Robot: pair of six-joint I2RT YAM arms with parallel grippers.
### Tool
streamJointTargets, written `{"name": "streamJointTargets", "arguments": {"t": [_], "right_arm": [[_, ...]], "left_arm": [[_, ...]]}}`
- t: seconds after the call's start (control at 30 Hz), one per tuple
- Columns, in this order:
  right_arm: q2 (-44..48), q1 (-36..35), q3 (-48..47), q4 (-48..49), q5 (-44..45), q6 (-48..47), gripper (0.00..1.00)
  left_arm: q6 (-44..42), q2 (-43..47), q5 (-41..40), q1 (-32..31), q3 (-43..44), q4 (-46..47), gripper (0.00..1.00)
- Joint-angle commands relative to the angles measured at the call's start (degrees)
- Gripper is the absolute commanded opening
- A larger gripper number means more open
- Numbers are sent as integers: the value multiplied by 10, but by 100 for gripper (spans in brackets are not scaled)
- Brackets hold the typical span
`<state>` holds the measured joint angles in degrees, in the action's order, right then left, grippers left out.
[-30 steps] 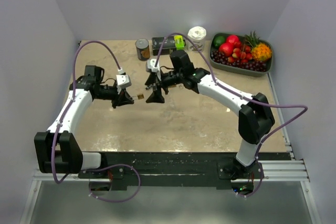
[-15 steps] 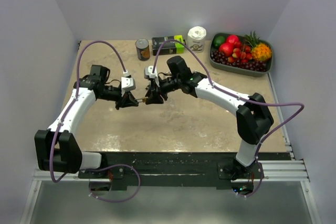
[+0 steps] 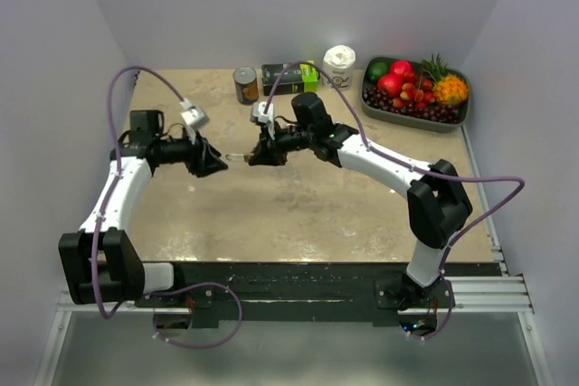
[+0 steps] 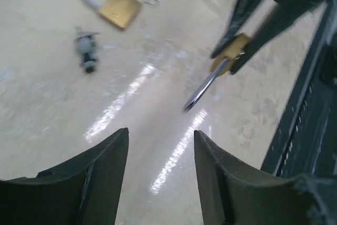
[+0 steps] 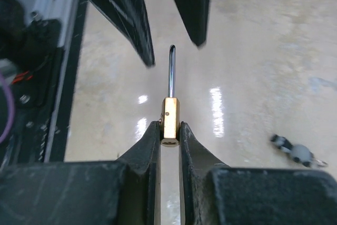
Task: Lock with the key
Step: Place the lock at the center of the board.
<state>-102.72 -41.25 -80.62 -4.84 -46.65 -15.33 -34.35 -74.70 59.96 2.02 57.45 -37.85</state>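
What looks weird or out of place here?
Nothing is spilled or broken. The odd bit: the right jaws pinch a brass padlock up in the air, while what looks like the key lies alone on the table, near another padlock. The left jaws are open and empty.

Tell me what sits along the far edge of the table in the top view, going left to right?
Can → box → white tub → fruit tray.
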Motion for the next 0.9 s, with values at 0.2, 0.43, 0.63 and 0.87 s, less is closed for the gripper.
{"name": "streamJointTargets", "arguments": {"t": [0.2, 0.43, 0.63, 0.87], "right_arm": [[45, 45, 23, 258, 239, 173, 0], [33, 10, 10, 315, 333, 249, 0], [10, -25, -9, 325, 381, 274, 0], [-1, -59, -16, 334, 421, 272, 0]], "left_arm": [[774, 46, -100, 90, -36, 413, 99], [954, 45, -153, 60, -85, 552, 99], [979, 22, -164, 30, -74, 590, 99], [991, 0, -187, -8, -72, 608, 85]]}}
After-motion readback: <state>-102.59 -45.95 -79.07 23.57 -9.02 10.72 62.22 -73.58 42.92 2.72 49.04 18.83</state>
